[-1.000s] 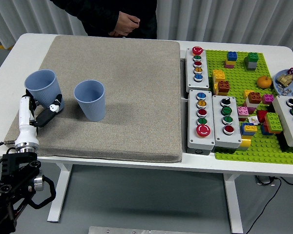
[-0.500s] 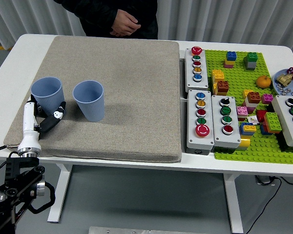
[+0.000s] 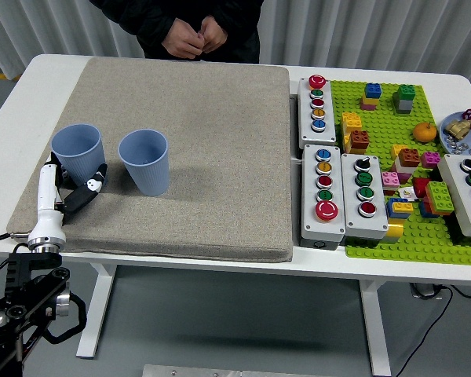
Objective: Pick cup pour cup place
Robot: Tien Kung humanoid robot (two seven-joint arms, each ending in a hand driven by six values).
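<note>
At the far left the left robot hand [image 3: 72,188] comes up from the lower corner on its white forearm, its fingers curled around the lower body of the left blue cup [image 3: 78,154], which stands upright on the grey mat [image 3: 196,141]; whether the grip is firm or only loose contact cannot be told from this view. Holding the cup low on its wall looks sensible, since that leaves the rim free for tipping. Just to the right of the robot hand, close but apart from the held cup, stands the second blue cup [image 3: 144,162], also upright and mouth up, likely the one to receive the pour. Beyond the hand, at the far edge of the tabletop [image 3: 16,86], a person's hands [image 3: 190,38] are clasped together, touching nothing. Well off to the right lie the button boxes [image 3: 323,182] and a green brick plate [image 3: 392,236] with coloured blocks, out of the working area. The right arm is not visible.
</note>
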